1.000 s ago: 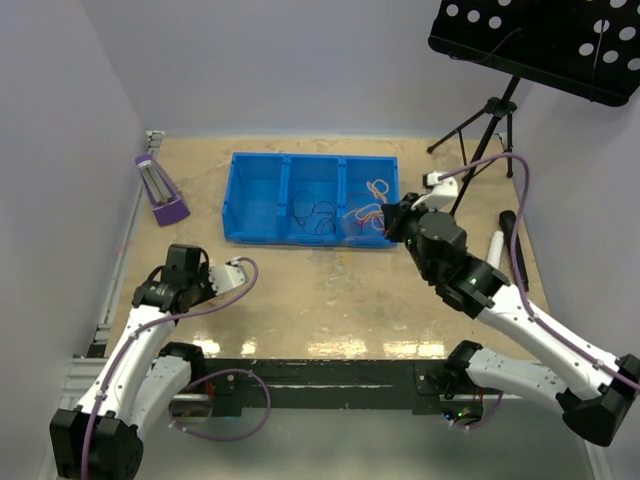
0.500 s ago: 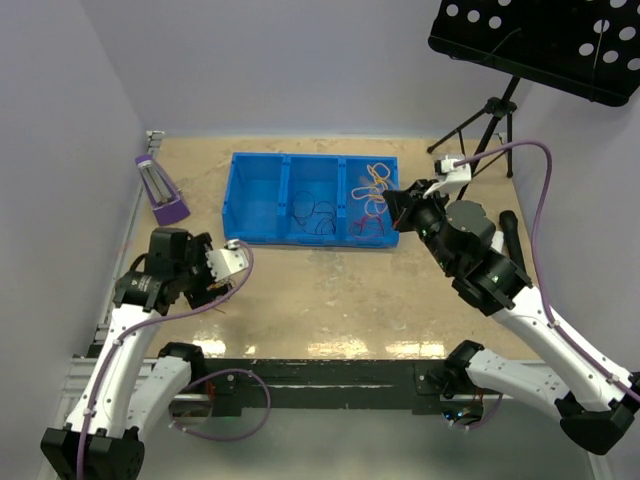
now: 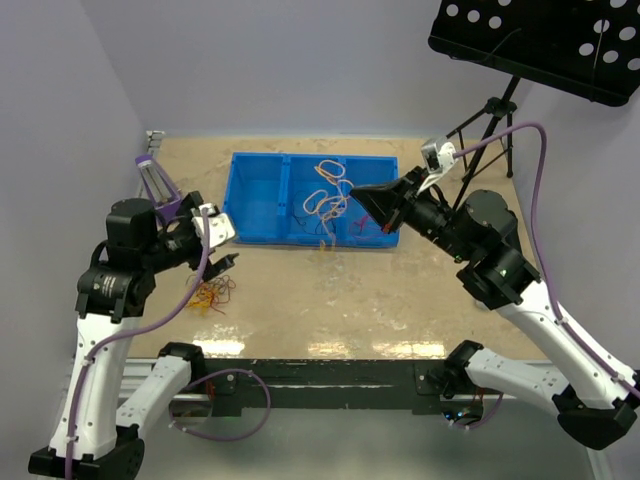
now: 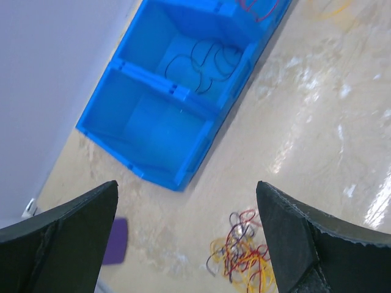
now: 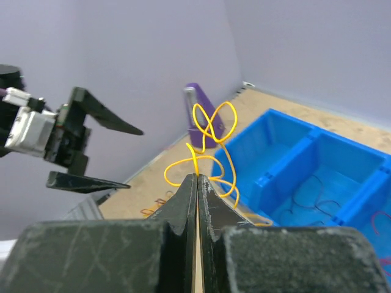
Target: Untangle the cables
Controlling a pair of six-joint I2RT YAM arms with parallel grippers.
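A clump of red, yellow and dark cables point(image 3: 212, 293) lies on the table in front of the blue bin point(image 3: 258, 228); the left wrist view shows the clump point(image 4: 247, 256) below and between the fingers. My left gripper point(image 3: 222, 240) hangs above it, open and holding nothing point(image 4: 187, 183). My right gripper point(image 3: 358, 193) is shut on a looped yellow cable point(image 5: 211, 137) that dangles over the bin's middle point(image 3: 325, 195). Black cables point(image 4: 208, 61) lie in the middle compartment and red ones point(image 3: 372, 226) in the right one.
A purple object point(image 3: 160, 192) stands by the left wall, behind my left gripper. A black music stand point(image 3: 540, 40) on a tripod point(image 3: 488, 115) rises at the back right. Walls close in the left and back sides.
My left gripper has opened and risen, and the clump now lies on the table below it. The right gripper has lifted the yellow cable out of the right compartment and swung left.
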